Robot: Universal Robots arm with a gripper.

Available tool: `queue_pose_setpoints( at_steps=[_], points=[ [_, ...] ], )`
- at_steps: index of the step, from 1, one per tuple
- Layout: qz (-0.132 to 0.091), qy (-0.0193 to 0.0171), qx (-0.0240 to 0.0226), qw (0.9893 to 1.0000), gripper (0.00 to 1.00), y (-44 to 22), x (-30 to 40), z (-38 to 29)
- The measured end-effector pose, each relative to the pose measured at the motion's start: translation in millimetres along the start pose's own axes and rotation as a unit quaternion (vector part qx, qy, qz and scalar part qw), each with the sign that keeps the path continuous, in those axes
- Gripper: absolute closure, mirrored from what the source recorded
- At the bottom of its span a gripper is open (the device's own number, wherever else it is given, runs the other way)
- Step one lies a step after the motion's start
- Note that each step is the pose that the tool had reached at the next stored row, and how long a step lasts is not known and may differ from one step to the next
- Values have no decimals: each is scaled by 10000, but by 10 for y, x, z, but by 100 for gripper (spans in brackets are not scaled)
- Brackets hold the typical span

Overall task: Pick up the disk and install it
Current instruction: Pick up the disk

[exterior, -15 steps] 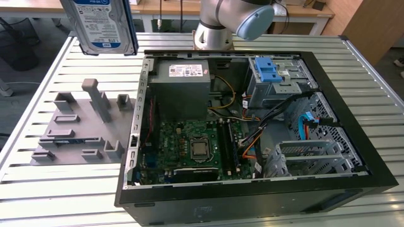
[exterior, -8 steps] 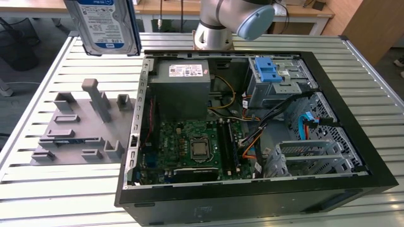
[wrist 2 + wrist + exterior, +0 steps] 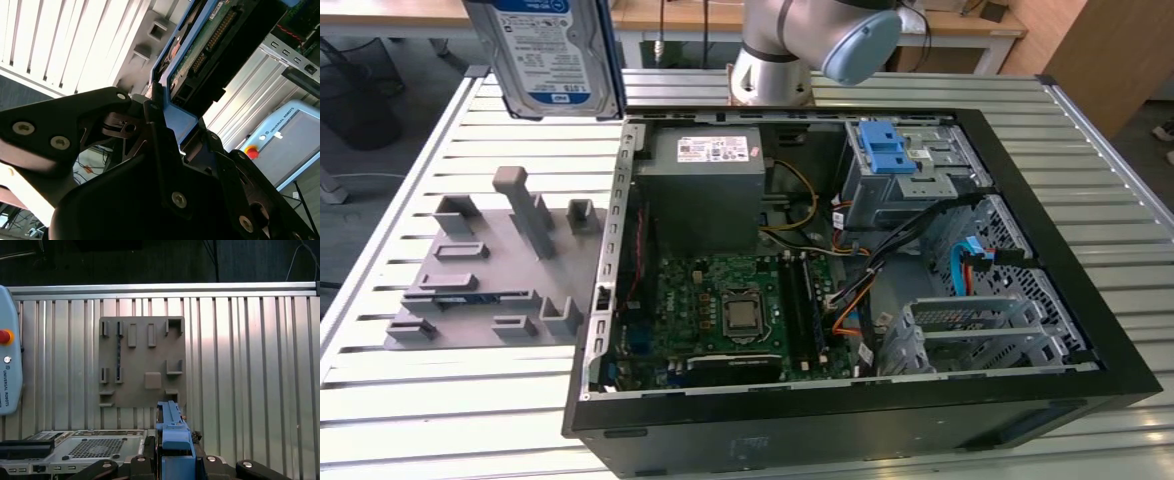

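Note:
The disk (image 3: 547,55), a silver drive with a white-and-blue label and blue rails, hangs upright high above the table's far left in the exterior view. In the second wrist view my gripper (image 3: 167,117) is shut on the disk (image 3: 210,35), gripping its blue rail, with the green circuit board side showing. In the first wrist view the disk's blue rail (image 3: 172,432) stands edge-on between the black fingers (image 3: 145,452), above the grey fixture plate (image 3: 142,360). The open computer case (image 3: 854,260) lies to the exterior view's right of the disk.
The grey fixture plate (image 3: 487,270) with upright pegs lies left of the case. Inside the case are a grey power-supply box (image 3: 707,190), the motherboard (image 3: 734,315) and a drive cage with a blue latch (image 3: 894,150). A teach pendant (image 3: 10,350) stands at the edge of the slatted table (image 3: 250,365).

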State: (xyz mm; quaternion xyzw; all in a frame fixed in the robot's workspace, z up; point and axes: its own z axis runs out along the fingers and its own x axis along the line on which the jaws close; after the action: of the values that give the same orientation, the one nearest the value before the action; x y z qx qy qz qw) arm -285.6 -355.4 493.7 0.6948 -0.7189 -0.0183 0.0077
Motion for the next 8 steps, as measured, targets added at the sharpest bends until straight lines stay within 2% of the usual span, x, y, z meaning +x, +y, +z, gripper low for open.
queue_pose_setpoints(
  at_steps=[8],
  points=[
    [0, 0, -1, 10000, 64, -56, 45, -1]
  ],
)
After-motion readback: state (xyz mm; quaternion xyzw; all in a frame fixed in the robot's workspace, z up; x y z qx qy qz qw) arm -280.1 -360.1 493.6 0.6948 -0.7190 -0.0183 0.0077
